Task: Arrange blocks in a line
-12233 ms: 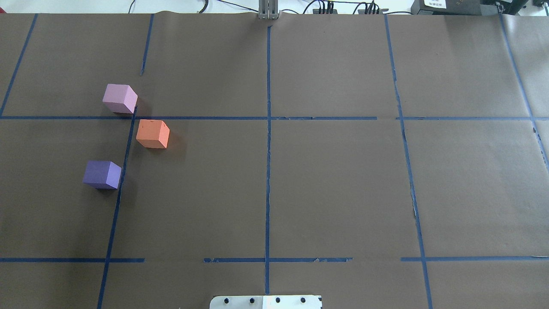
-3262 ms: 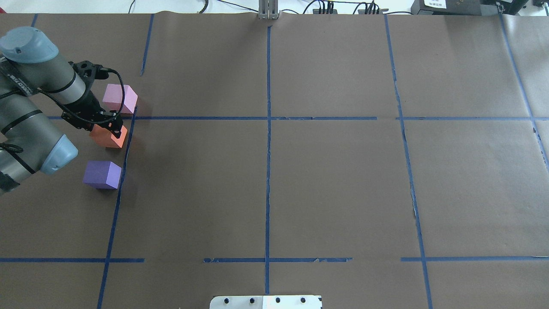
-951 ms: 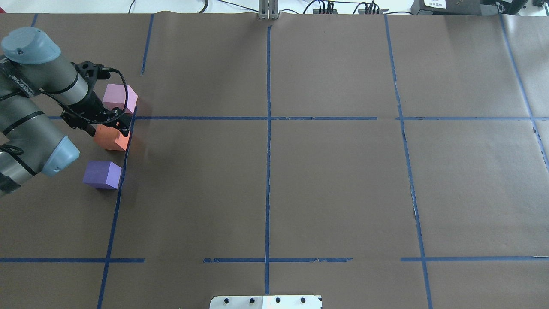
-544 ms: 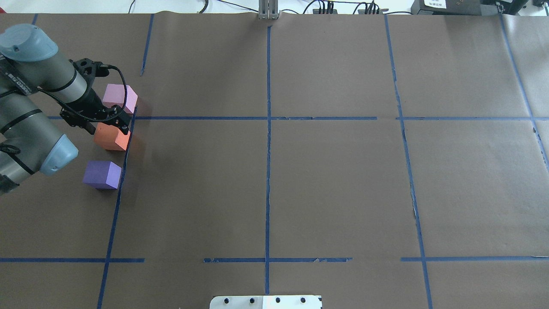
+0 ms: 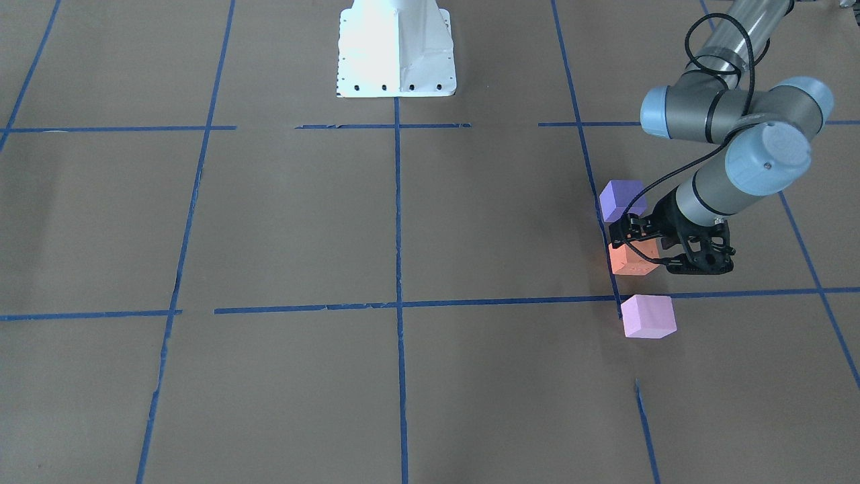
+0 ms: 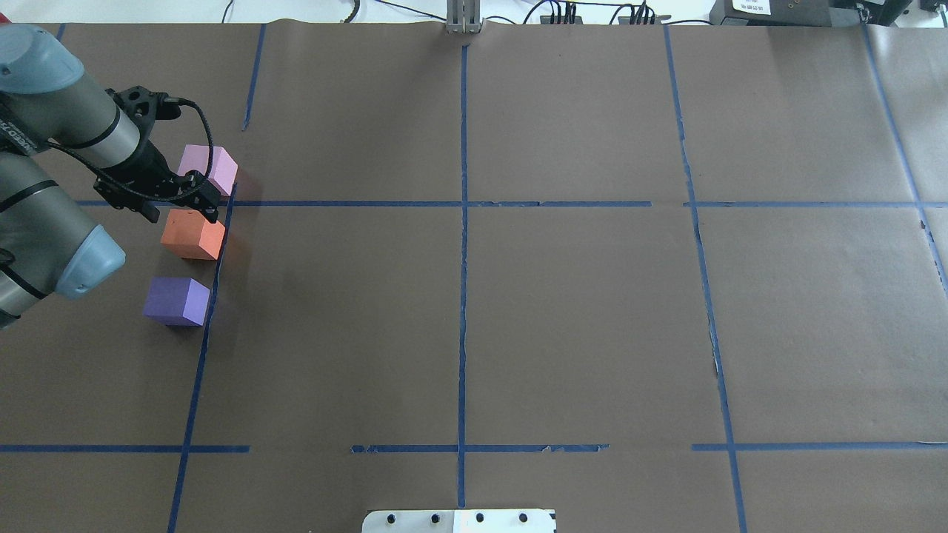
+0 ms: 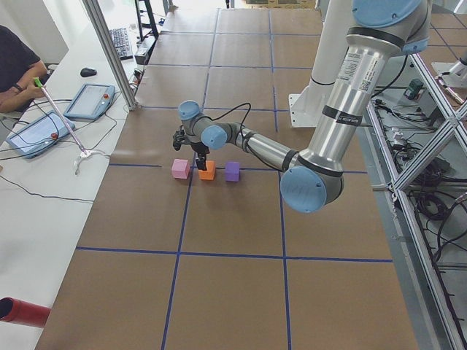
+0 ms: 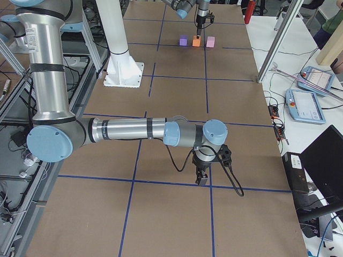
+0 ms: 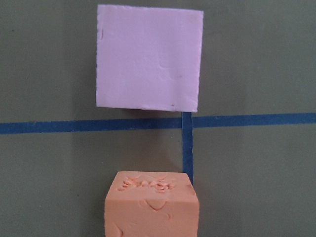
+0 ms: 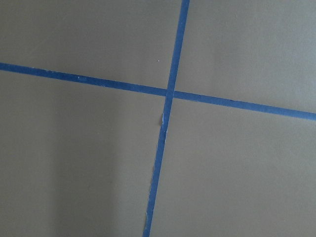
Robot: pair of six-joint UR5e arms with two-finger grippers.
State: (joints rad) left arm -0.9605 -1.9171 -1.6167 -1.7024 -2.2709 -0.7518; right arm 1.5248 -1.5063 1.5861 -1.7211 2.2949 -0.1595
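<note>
Three blocks stand in a near-straight row at the table's left: light pink (image 6: 209, 169), orange (image 6: 192, 235) and dark purple (image 6: 176, 301). My left gripper (image 6: 181, 206) is open and empty. It hovers just above the far edge of the orange block, between it and the pink one. In the front-facing view it (image 5: 660, 250) sits over the orange block (image 5: 630, 259). The left wrist view shows the pink block (image 9: 149, 57) and the orange block (image 9: 150, 206) below, no fingers. My right gripper (image 8: 202, 177) shows only in the exterior right view; it is empty, but I cannot tell whether it is open or closed.
Blue tape lines (image 6: 463, 259) grid the brown paper. The white robot base plate (image 6: 459, 520) is at the near edge. A metal post (image 6: 464, 18) stands at the far edge. Operators' tablets (image 7: 89, 100) lie beyond the table.
My left gripper has let go of the orange block and risen, drawing back toward the far left. The orange block stays between the pink and purple ones.
</note>
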